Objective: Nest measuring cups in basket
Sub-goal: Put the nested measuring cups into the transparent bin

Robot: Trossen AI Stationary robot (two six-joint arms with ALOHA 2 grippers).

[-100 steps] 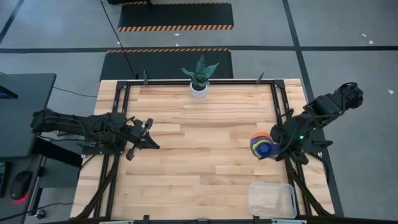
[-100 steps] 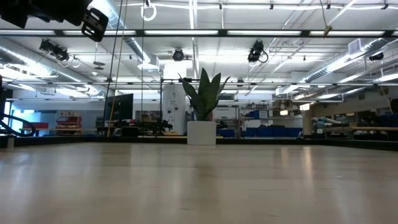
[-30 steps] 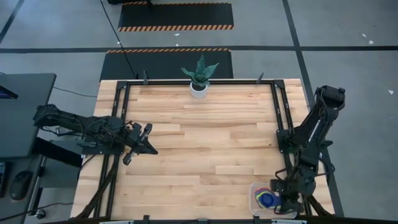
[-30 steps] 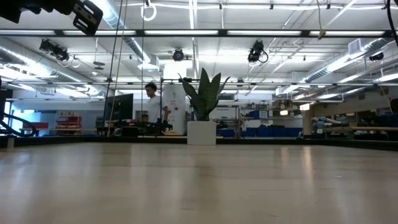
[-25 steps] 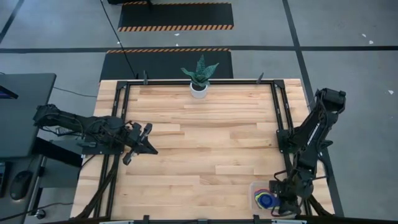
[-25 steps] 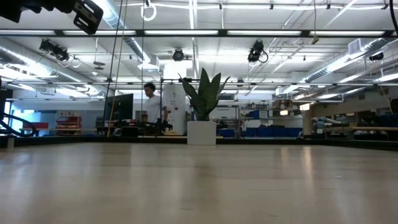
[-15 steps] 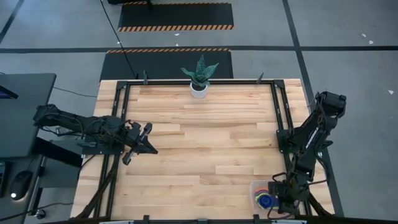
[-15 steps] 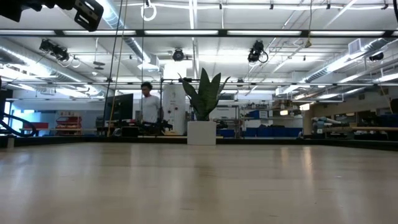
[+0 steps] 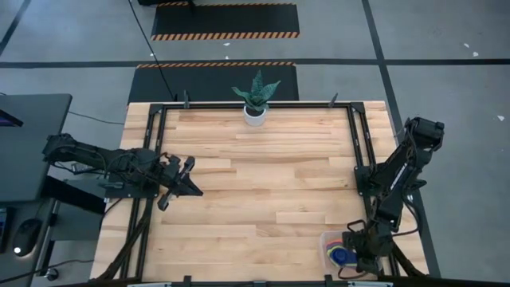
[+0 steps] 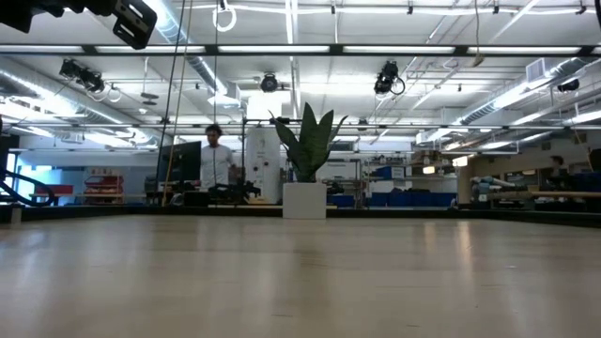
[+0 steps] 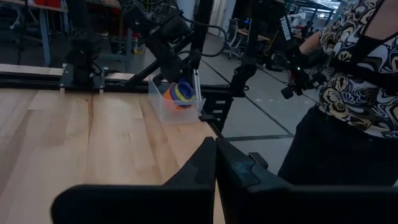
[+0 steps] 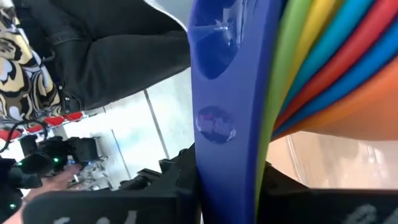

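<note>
The measuring cups [image 9: 342, 254] are nested in one coloured stack with the navy one on top, inside the clear basket [image 9: 327, 241] at the table's near right corner. The left wrist view shows the cups [image 11: 181, 93] within the basket's walls [image 11: 165, 111]. My right gripper [image 9: 360, 251] is over the basket, shut on the stack; whether the stack rests on the basket's floor I cannot tell. My left gripper [image 9: 194, 185] hovers shut over the table's left side, touching nothing. Its fingers meet [image 11: 216, 158] in its wrist view. My right gripper [image 12: 227, 183] pinches the stacked flat handles between its two fingers, the navy handle [image 12: 224, 106] foremost and the green, blue, red and orange ones [image 12: 311, 74] fanned behind it. In the high view it comes from above at the basket's right side.
A white pot with a green plant [image 9: 255, 114] stands at the middle of the far edge, also the pot [image 10: 303, 200] in the low view. A person in a patterned top [image 11: 360, 81] stands beyond the table's near right corner. Bare wood lies between the arms.
My right gripper carried the stack from above the table's right edge toward the near edge and down into the basket. Over the last second it has stayed there almost still. A person in the room behind has walked leftward.
</note>
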